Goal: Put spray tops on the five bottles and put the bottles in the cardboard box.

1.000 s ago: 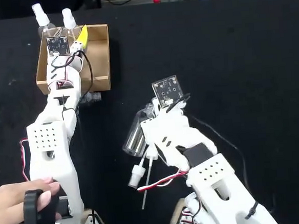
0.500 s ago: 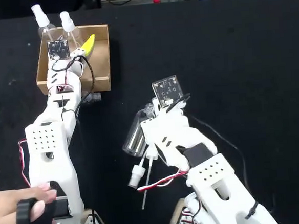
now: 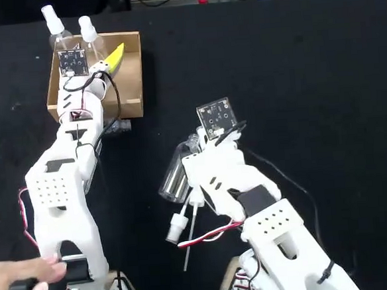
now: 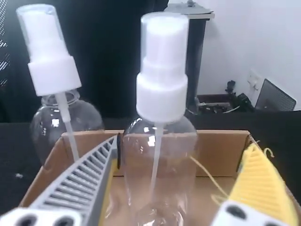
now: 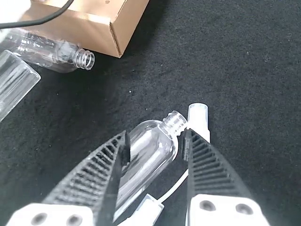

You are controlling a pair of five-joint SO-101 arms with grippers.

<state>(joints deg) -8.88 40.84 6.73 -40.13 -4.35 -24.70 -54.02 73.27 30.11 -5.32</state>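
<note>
The cardboard box sits at the table's far left. Two clear bottles with white spray tops stand upright at its far wall, one to the left of the other. My left gripper is inside the box, open, its fingers on either side of the second bottle with gaps showing. My right gripper is open over an uncapped bottle lying on the black table. A loose spray top lies by that bottle's neck.
Another uncapped bottle lies against the box's near side. A spray top with its long tube lies just in front of the right arm. The black table to the right is open room.
My left gripper has opened wider, its yellow finger swinging away from the second bottle, and the arm has shifted slightly left. The right arm has not moved.
</note>
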